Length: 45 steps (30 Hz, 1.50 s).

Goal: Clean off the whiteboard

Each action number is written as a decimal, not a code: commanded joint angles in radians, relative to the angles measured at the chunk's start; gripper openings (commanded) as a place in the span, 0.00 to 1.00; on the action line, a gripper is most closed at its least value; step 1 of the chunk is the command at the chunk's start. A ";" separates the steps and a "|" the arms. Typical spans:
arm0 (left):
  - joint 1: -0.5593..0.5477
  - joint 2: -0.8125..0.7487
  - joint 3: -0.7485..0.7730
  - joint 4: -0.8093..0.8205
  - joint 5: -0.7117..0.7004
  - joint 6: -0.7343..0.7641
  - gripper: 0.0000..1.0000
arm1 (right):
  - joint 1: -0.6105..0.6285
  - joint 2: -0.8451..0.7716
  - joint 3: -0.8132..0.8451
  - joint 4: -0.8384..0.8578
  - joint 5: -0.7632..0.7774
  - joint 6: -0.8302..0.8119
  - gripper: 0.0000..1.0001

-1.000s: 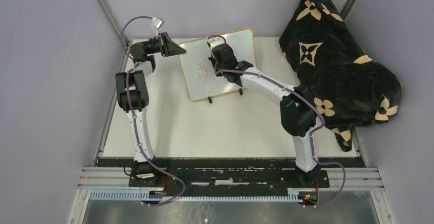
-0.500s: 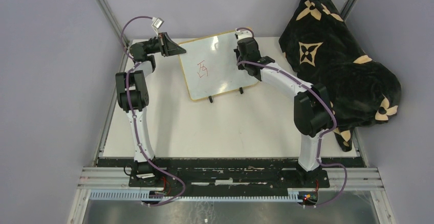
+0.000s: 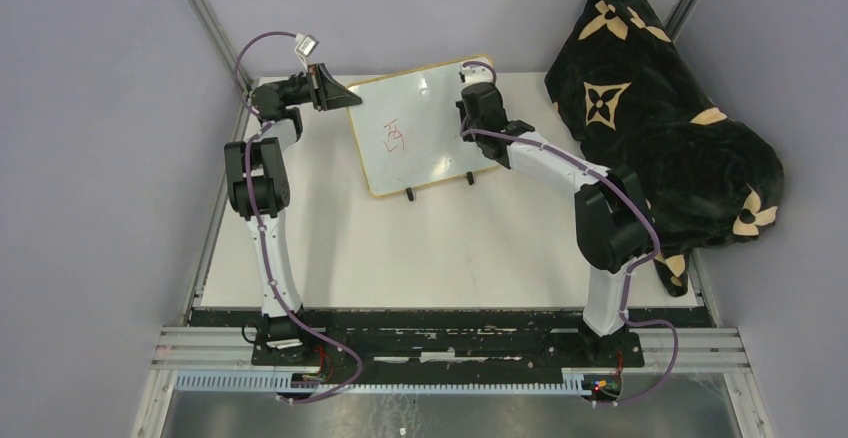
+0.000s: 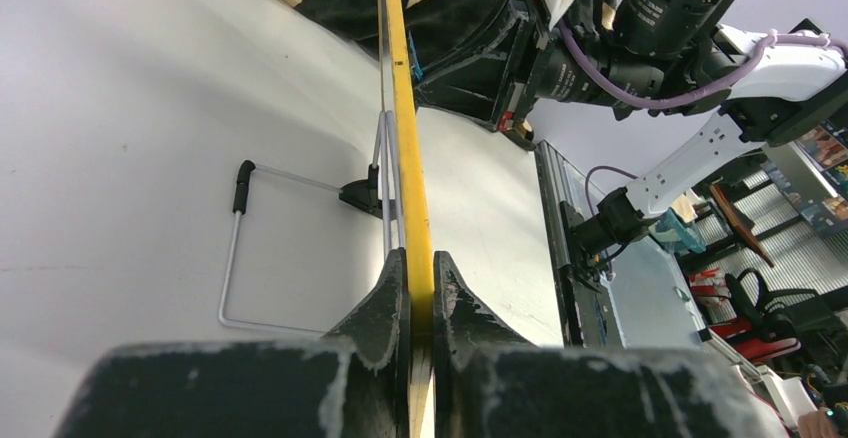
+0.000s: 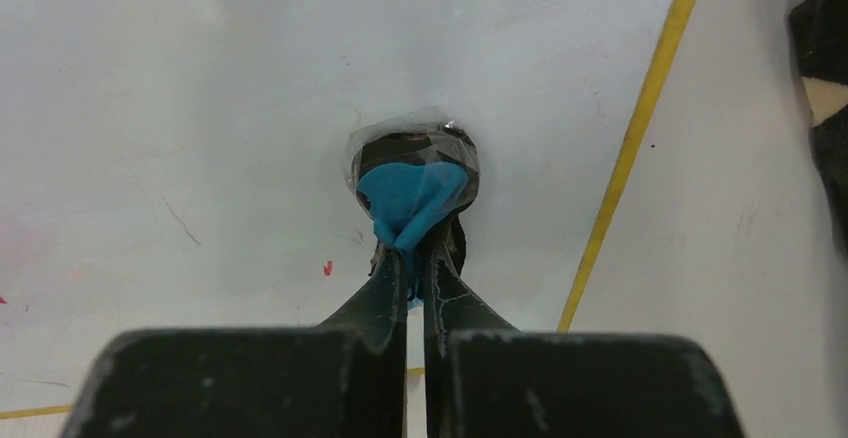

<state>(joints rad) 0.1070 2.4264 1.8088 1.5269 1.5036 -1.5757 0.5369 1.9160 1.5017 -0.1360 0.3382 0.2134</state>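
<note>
The whiteboard (image 3: 440,128) stood tilted on the far half of the bench (image 3: 400,248), with red marks (image 3: 396,135) on its left half. The right gripper (image 5: 412,258), pinched shut on a blue pad (image 5: 410,188), held it against the board's right side. The left gripper (image 4: 418,263) clamped the yellow frame edge.

The whiteboard (image 3: 425,123) has a smooth, glossy white face that catches glare, inside a thin yellow rim. Its wire stand (image 4: 241,188) looks like bright metal with a black cap. The blue wiper (image 5: 410,193) sits under crinkled clear film. At two o'clock from above, the blanket (image 3: 660,128) is plush black cloth. The table (image 3: 400,248) is matt white.
</note>
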 commanded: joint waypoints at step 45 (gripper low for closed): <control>-0.006 -0.059 -0.007 0.201 0.133 -0.037 0.03 | 0.142 0.069 0.227 -0.141 0.064 -0.035 0.01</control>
<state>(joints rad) 0.1070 2.4260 1.8084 1.5280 1.5127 -1.5757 0.5873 1.9423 1.6028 -0.2783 0.3714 0.2035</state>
